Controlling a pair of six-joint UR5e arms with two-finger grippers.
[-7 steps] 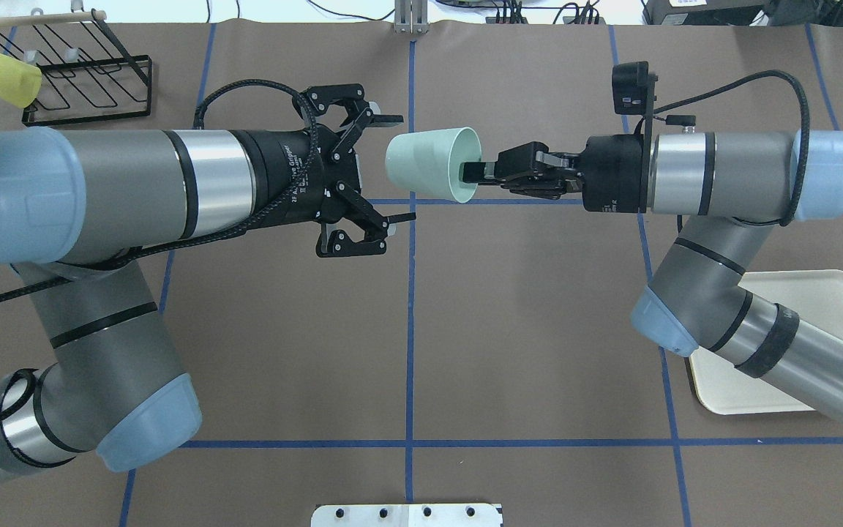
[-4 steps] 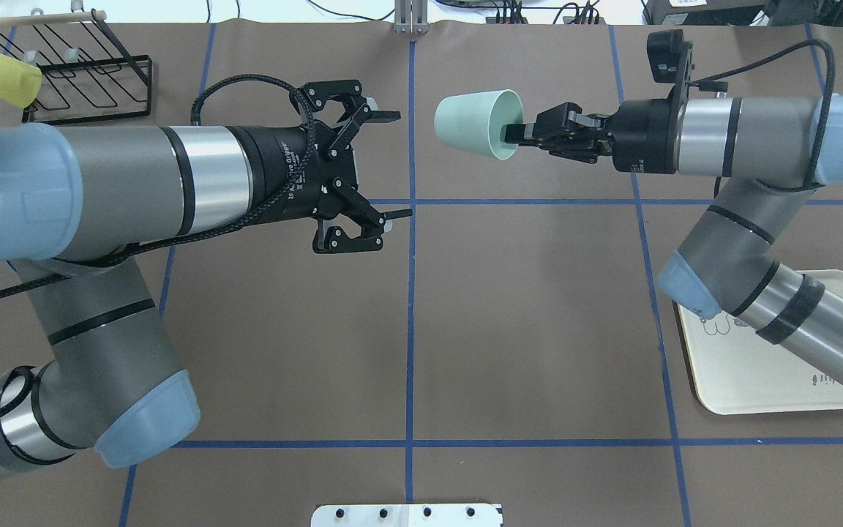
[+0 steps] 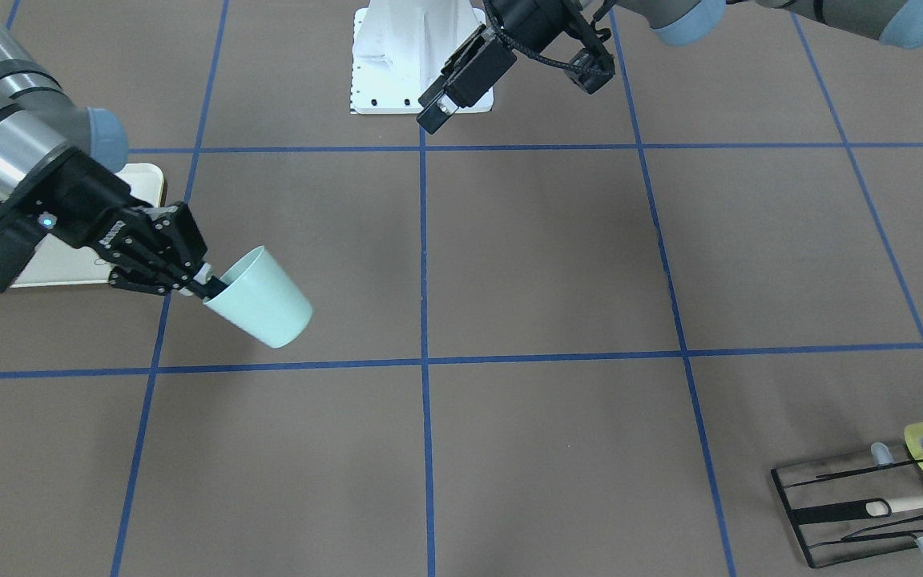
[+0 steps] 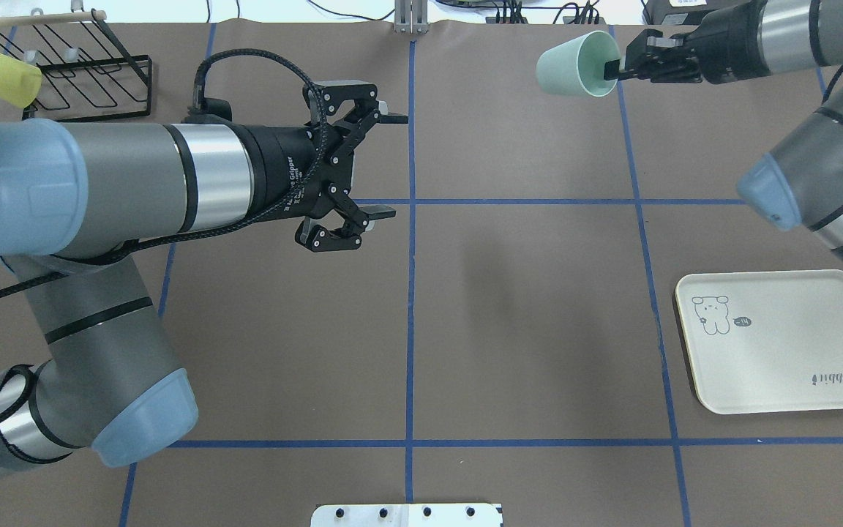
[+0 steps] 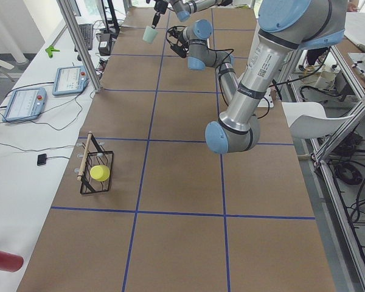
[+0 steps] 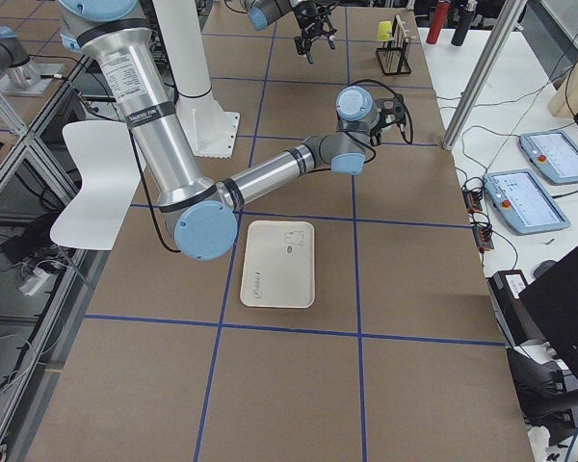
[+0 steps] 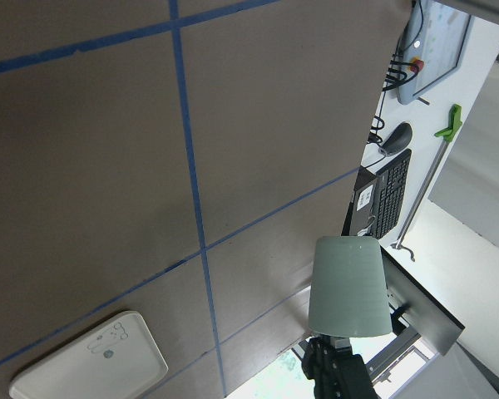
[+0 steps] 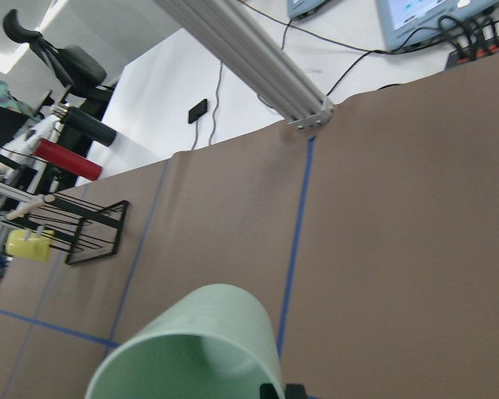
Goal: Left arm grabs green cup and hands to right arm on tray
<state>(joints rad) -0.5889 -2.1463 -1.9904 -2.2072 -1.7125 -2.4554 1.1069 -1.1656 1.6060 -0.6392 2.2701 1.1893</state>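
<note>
**Cup is in the right gripper; the tray step comes next**

You see the green cup (image 4: 575, 63) held in the air over the far part of the table, lying on its side with its mouth turned to the right gripper (image 4: 612, 69). This gripper is closed on the rim, with one finger inside the mouth. The left gripper (image 4: 391, 165) stands wide open with nothing in it, well apart from the cup, so I judge that the hand-over itself is done. The tray (image 4: 780, 366) lies flat on the table on the right arm's side, nearer to the robot and well apart from the cup. For the next move, you need to bring the cup over the tray, turn its bottom down, lower it, and open only when it rests there.
</note>
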